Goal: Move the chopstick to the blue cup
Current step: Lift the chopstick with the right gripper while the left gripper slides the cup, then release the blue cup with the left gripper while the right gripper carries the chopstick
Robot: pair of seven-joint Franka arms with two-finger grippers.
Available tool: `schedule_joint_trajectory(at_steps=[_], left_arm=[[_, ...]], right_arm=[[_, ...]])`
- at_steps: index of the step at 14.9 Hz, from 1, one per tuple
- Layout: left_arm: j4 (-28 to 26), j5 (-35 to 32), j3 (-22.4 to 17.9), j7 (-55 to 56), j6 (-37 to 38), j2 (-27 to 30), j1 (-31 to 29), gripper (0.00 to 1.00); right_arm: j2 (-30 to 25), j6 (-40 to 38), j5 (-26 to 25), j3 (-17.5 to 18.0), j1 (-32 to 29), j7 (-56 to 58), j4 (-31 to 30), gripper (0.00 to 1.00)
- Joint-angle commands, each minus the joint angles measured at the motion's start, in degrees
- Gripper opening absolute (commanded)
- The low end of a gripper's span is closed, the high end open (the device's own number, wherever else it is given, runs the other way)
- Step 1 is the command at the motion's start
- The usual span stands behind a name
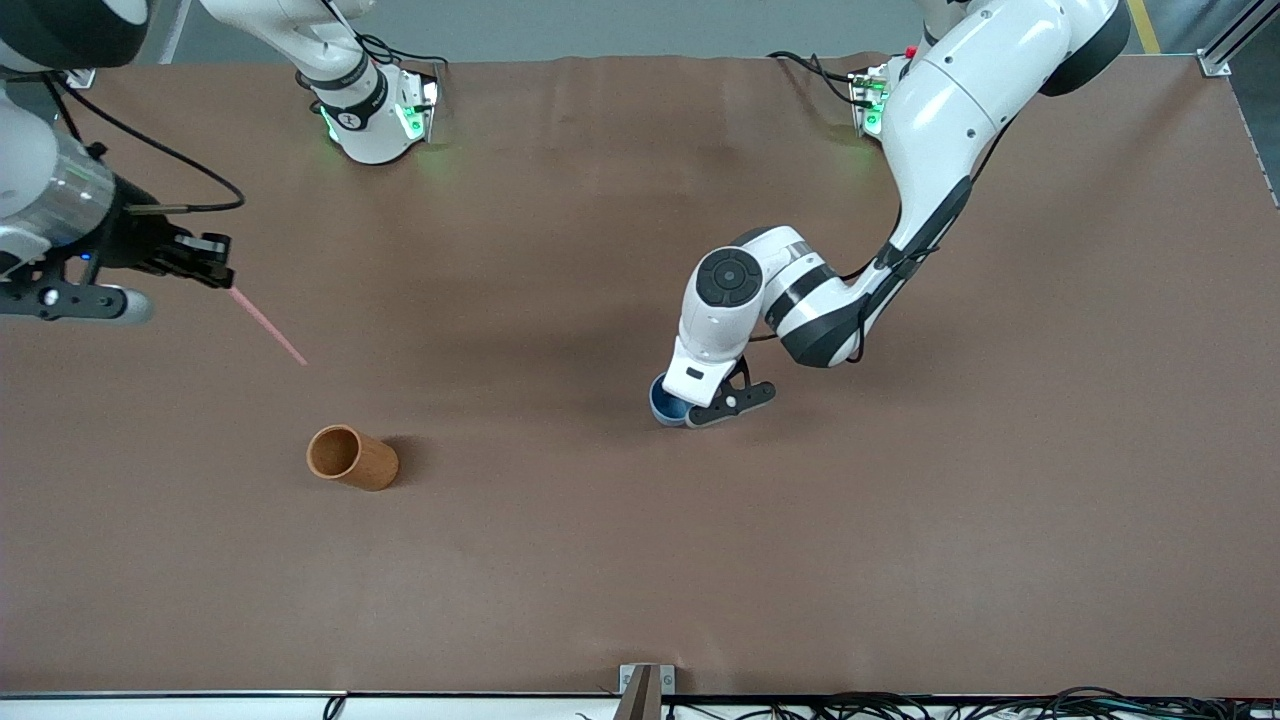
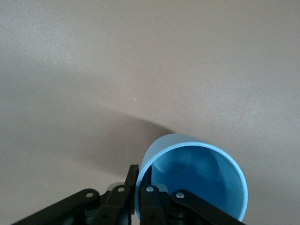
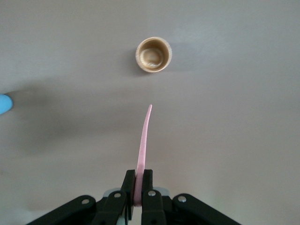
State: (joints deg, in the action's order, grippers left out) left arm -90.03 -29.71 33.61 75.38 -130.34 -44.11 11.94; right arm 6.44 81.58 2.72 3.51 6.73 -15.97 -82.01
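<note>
My right gripper (image 1: 224, 279) is shut on one end of the pale-pink chopstick (image 1: 266, 326), up in the air over the right arm's end of the table. In the right wrist view the stick (image 3: 143, 143) juts out from between the fingers of that gripper (image 3: 139, 176) and points toward the orange-brown cup (image 3: 153, 54). My left gripper (image 1: 683, 411) is at the blue cup (image 1: 663, 404) near the table's middle. In the left wrist view this gripper (image 2: 142, 172) pinches the blue cup's (image 2: 197, 176) wall, one finger inside and one outside. The cup is empty.
The orange-brown cylindrical cup (image 1: 351, 457) stands on the brown table (image 1: 900, 550), nearer to the front camera than the chopstick and toward the right arm's end. An edge of the blue cup (image 3: 3, 103) shows in the right wrist view.
</note>
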Motion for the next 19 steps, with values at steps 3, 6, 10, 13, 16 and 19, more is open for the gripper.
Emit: schedule_joint_trajectory(at_steps=[3,6,10,13,16,19], left_arm=[[2.1,-2.7,0.5,1.3,-0.2,-2.3,0.1,0.03],[2.2,-3.1,0.6,0.8,-0.1,-1.8,-0.2,0.93],[2.4,-1.8,2.5,-0.5,7.6,5.0,-1.4,1.00],[2.4,6.0,-0.2,-7.9,8.7,12.7,-2.2,1.00],[2.4,17.5,-7.1,-20.3,14.1,20.7,-2.9,1.00],[2.4,27.2,-17.2,-41.1,21.8,28.3,-3.0,1.00]], right_arm=[[0.5,5.3,1.1,0.2,11.1,-18.3,0.5,0.04],[2.6,8.8,1.8,0.2,16.7,-27.6,0.7,0.04],[4.4,13.6,1.9,0.2,20.3,-31.8,0.8,0.04],[7.0,21.2,4.0,0.2,23.5,-34.6,0.8,0.04],[11.5,26.0,4.0,0.2,27.5,-38.2,3.4,0.04],[18.1,26.3,3.9,0.2,30.7,-40.8,10.4,0.04]])
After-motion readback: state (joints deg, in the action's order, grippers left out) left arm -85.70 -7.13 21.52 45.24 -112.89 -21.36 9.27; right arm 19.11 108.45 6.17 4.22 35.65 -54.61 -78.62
